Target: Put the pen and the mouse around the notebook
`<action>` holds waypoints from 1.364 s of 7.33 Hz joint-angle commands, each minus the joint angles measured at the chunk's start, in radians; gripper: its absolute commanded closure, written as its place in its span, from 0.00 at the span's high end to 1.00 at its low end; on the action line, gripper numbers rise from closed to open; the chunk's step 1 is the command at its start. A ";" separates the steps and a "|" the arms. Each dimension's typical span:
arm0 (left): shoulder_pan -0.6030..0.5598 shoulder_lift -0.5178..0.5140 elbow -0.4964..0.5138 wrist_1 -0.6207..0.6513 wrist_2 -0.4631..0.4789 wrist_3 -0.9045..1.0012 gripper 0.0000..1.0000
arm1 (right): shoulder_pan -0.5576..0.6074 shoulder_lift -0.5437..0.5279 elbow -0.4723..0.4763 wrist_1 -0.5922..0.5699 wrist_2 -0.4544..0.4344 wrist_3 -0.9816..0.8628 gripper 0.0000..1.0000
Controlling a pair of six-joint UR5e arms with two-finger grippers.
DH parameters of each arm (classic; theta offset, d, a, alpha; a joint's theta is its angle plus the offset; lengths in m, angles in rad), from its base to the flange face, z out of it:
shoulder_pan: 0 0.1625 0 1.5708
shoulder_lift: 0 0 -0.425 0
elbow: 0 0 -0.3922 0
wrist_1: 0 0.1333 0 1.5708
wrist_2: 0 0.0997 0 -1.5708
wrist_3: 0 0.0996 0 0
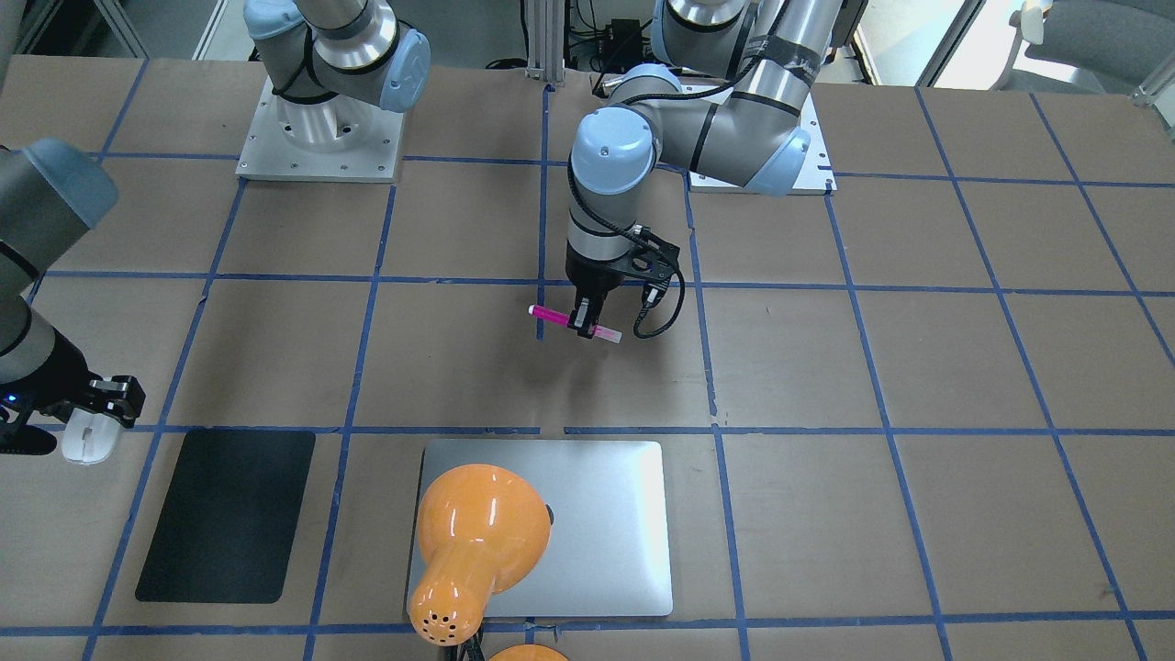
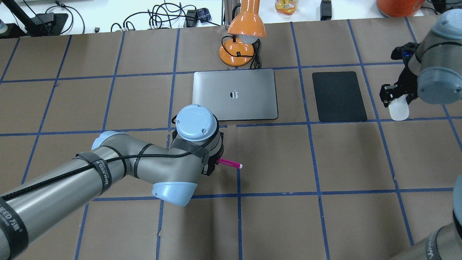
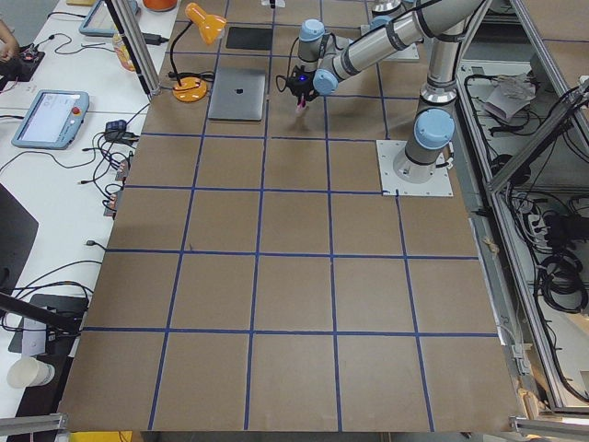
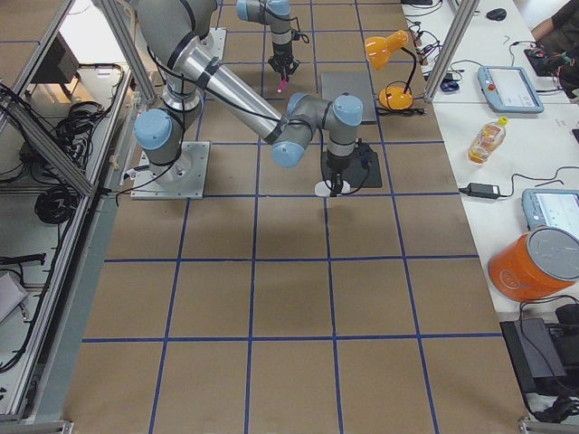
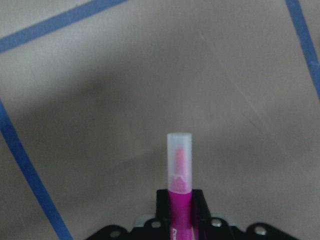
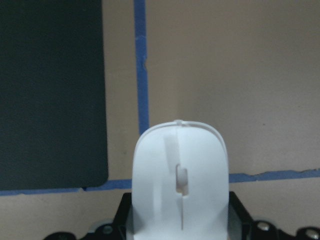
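nearest my base, my left gripper (image 1: pixel 584 326) points down over the brown paper and is pinching the pen (image 1: pixel 553 316) across its middle. the pink barrel lies about level, both ends sticking out past the fingers. in my left wrist view its clear cap juts forward from between the pads. the pen sits close to a crossing of blue tape lines, on the near side of the notebook (image 2: pixel 252 97) and well apart from it.

farther out, the notebook lies flat and closed in the middle of the table. the black mat (image 2: pixel 339 96) lies flat just to its right, with a strip of paper between them.

right of the mat, my right gripper (image 2: pixel 397 94) is clamped on the sides of the mouse (image 2: pixel 399 110). the white shell pokes out ahead of the fingers, near the mat's near right corner and beside a tape line. whether the mouse rests on the paper or hangs just above it, i cannot tell from these angles.

farthest away, the orange lamp (image 2: pixel 234 56) stands just past the notebook's far edge.
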 commanded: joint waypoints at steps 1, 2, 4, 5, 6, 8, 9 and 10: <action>-0.039 -0.077 0.097 -0.071 0.032 -0.083 0.00 | 0.036 0.014 -0.028 0.020 0.083 0.093 0.31; -0.039 -0.091 0.100 -0.070 0.034 -0.082 0.00 | 0.050 0.034 -0.037 0.013 0.089 0.102 0.31; -0.039 -0.148 0.106 -0.065 0.036 -0.085 0.00 | 0.134 0.084 -0.099 0.017 0.089 0.229 0.31; -0.039 -0.160 0.115 -0.069 0.034 -0.086 0.20 | 0.146 0.110 -0.118 0.011 0.089 0.231 0.31; -0.036 -0.155 0.149 -0.082 0.037 -0.091 0.99 | 0.146 0.135 -0.132 0.006 0.102 0.233 0.31; -0.011 -0.113 0.234 -0.301 0.040 0.105 1.00 | 0.149 0.172 -0.156 0.005 0.125 0.269 0.31; 0.000 -0.081 0.288 -0.423 0.043 0.263 1.00 | 0.154 0.190 -0.156 0.006 0.125 0.269 0.31; 0.030 -0.033 0.342 -0.565 0.040 0.477 1.00 | 0.166 0.195 -0.155 0.005 0.125 0.272 0.32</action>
